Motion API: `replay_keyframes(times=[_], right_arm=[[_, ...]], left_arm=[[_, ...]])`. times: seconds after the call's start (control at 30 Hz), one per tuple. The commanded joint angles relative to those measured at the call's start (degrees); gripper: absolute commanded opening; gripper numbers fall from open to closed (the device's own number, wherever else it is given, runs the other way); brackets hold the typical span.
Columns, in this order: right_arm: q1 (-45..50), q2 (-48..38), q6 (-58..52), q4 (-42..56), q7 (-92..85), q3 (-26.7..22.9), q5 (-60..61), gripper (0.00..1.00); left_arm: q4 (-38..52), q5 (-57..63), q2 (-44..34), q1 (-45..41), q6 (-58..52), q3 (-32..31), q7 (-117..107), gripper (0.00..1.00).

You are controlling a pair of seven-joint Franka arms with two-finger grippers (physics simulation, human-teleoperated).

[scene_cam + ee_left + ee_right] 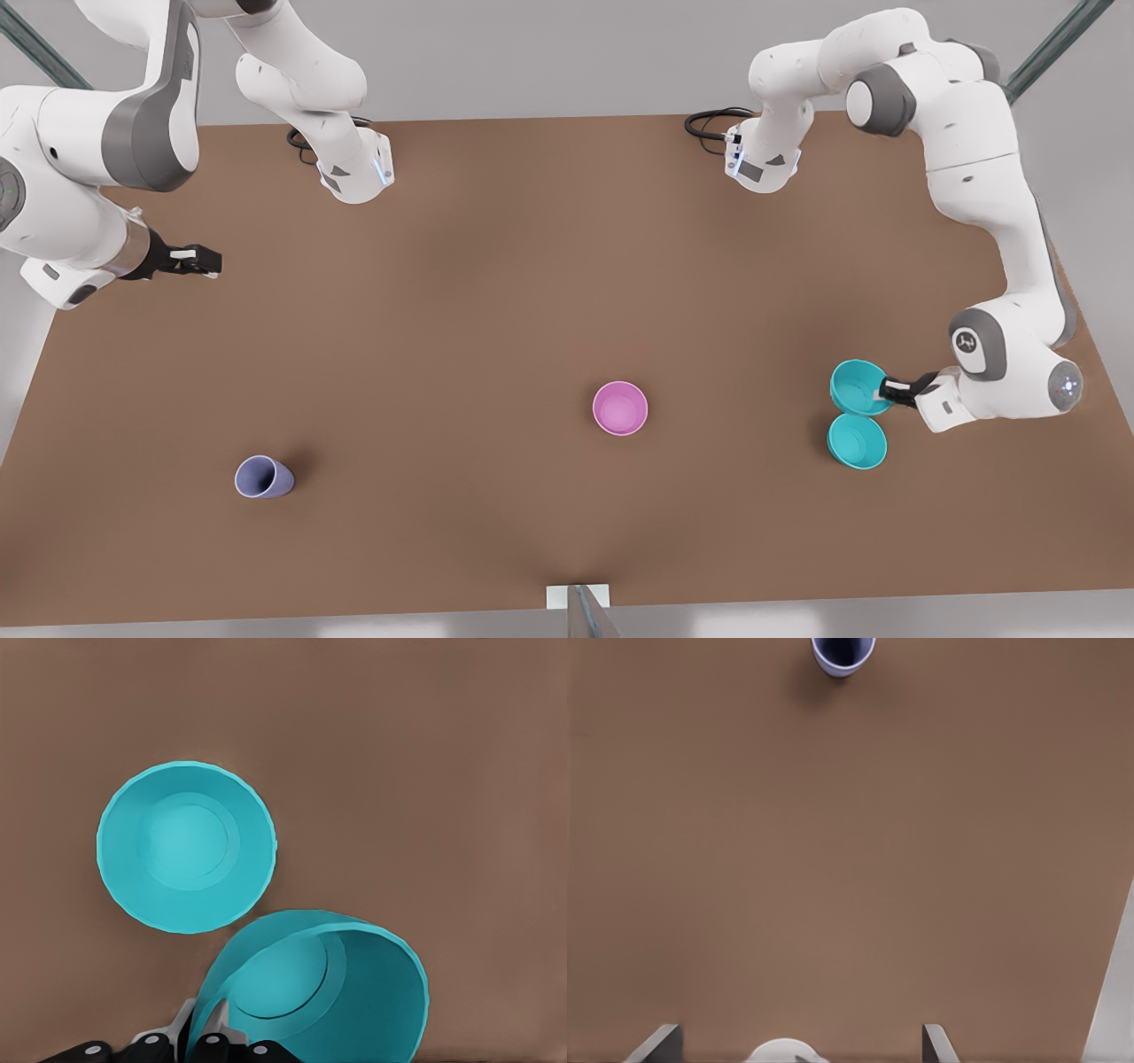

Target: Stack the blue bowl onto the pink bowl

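The left end effector (889,388) is closed on the rim of the blue bowl (858,386), holding it tilted at the front view's right, just beside a second, identical teal bowl (858,441) on the worktop (496,292). It is probably light, stiff plastic with a smooth wall — a rim pinch suits it. The right end effector (205,261) waits well apart, fingers spread.

Count: two teal bowls, one pink bowl (620,408) mid-worktop, one lavender-grey cup (263,477).
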Motion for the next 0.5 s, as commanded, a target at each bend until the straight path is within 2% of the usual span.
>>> replay_keyframes(times=[0.0, 0.03, 0.1, 0.17, 0.23, 0.37, 0.47], right_arm=[[0.03, -0.08, -0.05, -0.06, -2.75, -0.04, 0.11, 1.0], [0.03, -0.08, -0.05, -0.06, -2.75, -0.13, 0.02, 1.0], [0.03, -0.08, -0.05, -0.15, -2.75, -0.22, 0.02, 1.0], [0.03, -0.08, -0.05, -0.33, -2.84, -0.31, 0.11, 1.0], [0.03, -0.08, -0.05, -0.42, -2.84, -0.31, 0.02, 1.0], [0.03, 0.01, -0.05, -0.42, -2.75, -0.31, 0.11, 1.0], [0.03, 0.01, -0.05, -0.42, -2.75, -0.31, 0.11, 1.0]], left_arm=[[0.65, -0.81, -1.31, -7.08, -12.22, -0.39, -41.24, 0.21], [3.28, -0.98, 0.09, -11.21, -12.39, -0.39, -48.45, 0.21], [10.66, -4.15, 5.62, -13.59, -10.47, -5.58, -63.3, 0.21], [13.84, -4.32, 8.88, -18.6, -3.09, -5.93, -72.1, 0.21], [15.77, -4.32, 11.6, -19.22, 3.16, -7.69, -76.15, 0.21], [25.78, -4.15, 17.4, -21.5, 3.95, -10.94, -86.6, 0.21], [25.79, -4.15, 17.93, -22.12, 6.41, -11.12, -88.1, 0.21]])
